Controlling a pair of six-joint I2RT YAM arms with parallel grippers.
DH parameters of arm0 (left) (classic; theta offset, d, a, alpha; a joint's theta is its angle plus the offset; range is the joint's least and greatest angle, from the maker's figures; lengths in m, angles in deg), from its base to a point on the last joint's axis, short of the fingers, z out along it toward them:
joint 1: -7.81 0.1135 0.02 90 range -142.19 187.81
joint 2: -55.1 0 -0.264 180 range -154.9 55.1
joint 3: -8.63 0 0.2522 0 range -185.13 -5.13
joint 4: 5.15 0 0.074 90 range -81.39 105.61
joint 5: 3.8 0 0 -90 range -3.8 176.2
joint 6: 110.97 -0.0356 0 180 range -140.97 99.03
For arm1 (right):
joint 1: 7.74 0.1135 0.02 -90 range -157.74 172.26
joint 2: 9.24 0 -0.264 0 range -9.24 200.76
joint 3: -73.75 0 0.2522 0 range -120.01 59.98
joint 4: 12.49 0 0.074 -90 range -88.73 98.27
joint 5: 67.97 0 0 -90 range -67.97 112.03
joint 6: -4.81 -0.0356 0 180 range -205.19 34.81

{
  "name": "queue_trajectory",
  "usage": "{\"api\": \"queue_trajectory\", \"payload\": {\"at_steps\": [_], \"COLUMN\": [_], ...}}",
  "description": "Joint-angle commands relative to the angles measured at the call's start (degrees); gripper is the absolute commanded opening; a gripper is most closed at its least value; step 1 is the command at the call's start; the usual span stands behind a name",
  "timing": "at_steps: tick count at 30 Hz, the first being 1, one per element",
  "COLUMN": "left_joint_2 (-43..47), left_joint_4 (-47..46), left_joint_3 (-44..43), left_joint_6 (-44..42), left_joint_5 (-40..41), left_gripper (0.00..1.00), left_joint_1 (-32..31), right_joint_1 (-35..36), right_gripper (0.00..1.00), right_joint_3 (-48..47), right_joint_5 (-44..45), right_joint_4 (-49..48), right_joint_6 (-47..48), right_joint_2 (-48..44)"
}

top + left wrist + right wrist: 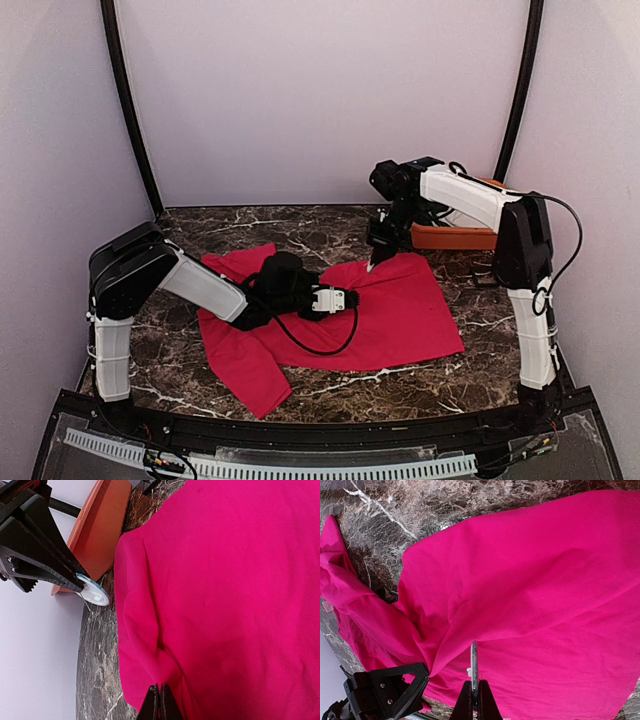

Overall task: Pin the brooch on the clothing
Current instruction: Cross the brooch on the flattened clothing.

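The clothing, a bright red T-shirt (400,310), lies spread on the marble table. My left gripper (160,702) is shut on a raised fold of the shirt (150,645) near its edge; from above it sits at the shirt's middle (350,297). My right gripper (475,700) is shut on the brooch (474,662), a thin round silvery disc seen edge-on, with a small pin stub on its left side. The left wrist view shows the brooch (96,593) face-on, just off the shirt's edge. The right gripper (374,263) points down over the shirt's far edge, close to the pinched fold (432,665).
An orange tray (455,238) stands at the back right, just behind the right gripper. Bare marble (300,225) surrounds the shirt. Curtain walls and black poles (125,100) close in the back and sides.
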Motion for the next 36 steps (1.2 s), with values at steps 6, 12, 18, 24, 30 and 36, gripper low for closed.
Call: {"api": "queue_trajectory", "payload": {"at_steps": [6, 12, 18, 24, 30, 36], "left_joint_2": [1.0, 1.1, 1.1, 1.1, 1.2, 1.3], "left_joint_4": [-1.2, -0.4, -1.3, -1.9, -1.7, -1.2], "left_joint_3": [0.8, 1.1, 1.1, 1.2, 1.6, 1.7], "left_joint_6": [-0.6, -0.6, -0.8, -0.9, -0.9, -1.0], "left_joint_5": [0.7, -1.2, -0.2, 0.1, -1.3, -2.3], "left_gripper": [0.01, 0.01, 0.01, 0.01, 0.01, 0.01], "left_joint_1": [-0.5, -0.7, -0.7, -0.7, -1.1, -1.3], "right_joint_1": [3.3, 4.8, 5.1, 5.3, 5.7, 5.8], "right_gripper": [0.00, 0.00, 0.00, 0.00, 0.00, 0.00], "right_joint_3": [-4.3, -12.5, -11.0, -9.1, -11.5, -12.9], "right_joint_5": [5.0, 7.5, 4.6, 3.3, 3.0, 2.0], "right_joint_4": [9.2, 12.2, 11.8, 10.5, 10.4, 10.6], "right_joint_6": [4.6, 4.6, 4.8, 4.7, 4.4, 4.5], "right_joint_2": [2.2, 5.5, 6.6, 6.9, 9.0, 10.1]}}
